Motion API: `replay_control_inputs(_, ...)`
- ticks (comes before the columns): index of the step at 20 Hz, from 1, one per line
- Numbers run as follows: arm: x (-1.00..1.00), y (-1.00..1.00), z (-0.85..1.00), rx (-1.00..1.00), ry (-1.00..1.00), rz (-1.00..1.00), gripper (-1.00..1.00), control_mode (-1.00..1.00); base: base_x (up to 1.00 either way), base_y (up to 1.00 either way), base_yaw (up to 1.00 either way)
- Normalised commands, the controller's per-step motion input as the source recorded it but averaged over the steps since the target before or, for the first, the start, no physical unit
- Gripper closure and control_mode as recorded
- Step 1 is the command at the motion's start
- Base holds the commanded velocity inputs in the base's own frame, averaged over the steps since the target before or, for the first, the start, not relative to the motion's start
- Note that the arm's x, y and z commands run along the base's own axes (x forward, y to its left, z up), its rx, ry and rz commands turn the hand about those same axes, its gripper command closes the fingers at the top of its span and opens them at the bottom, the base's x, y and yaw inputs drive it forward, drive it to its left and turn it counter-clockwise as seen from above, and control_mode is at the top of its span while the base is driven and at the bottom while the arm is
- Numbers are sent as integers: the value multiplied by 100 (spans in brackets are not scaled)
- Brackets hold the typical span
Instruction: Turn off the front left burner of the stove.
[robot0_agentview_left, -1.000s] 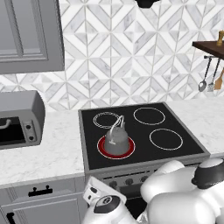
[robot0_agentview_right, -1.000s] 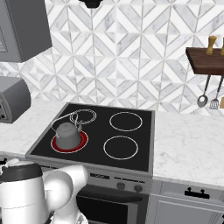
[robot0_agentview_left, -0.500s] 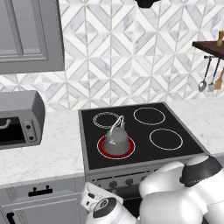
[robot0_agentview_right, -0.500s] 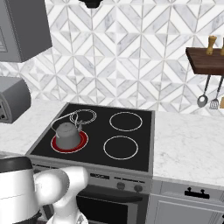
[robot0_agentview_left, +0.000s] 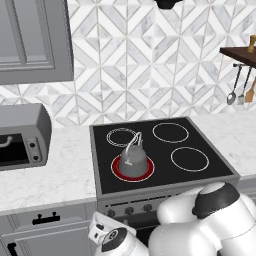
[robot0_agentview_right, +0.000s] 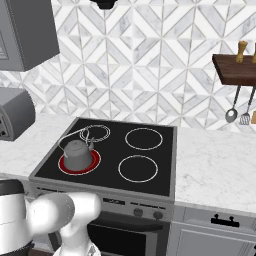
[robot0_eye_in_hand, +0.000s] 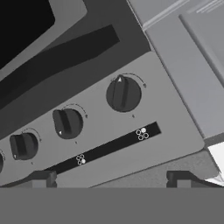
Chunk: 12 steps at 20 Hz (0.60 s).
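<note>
The claw (robot0_eye_in_hand: 111, 178) stands wide open, holding nothing, its tips short of the stove (robot0_eye_in_hand: 144, 157) control panel. Just ahead sit dark knobs (robot0_eye_in_hand: 123, 93). Up on the glass top, the front left burner (robot0_agentview_left: 132, 170) glows red beneath a grey kettle (robot0_agentview_left: 133, 161).

Stove (robot0_agentview_left: 160, 192): grey steel, black glass top. Front left burner (robot0_agentview_left: 132, 170) glows red under grey kettle (robot0_agentview_left: 133, 161); other rings on stove white outlines. Dark knobs (robot0_eye_in_hand: 123, 93) on grey panel. Behind stove, backsplash (robot0_agentview_left: 150, 60) white-grey diamond pattern. Beside stove, counter (robot0_agentview_right: 215, 165) white marble.
</note>
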Motion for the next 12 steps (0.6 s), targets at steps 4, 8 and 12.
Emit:
replay_control_inputs(4,0,0,-5,0,0,0,-100,-100,0,0,0)
replay_control_inputs(8,3,0,-1,0,0,0,-100,-100,0,0,0)
replay_control_inputs(12,5,0,0,0,0,0,-100,-100,0,0,0)
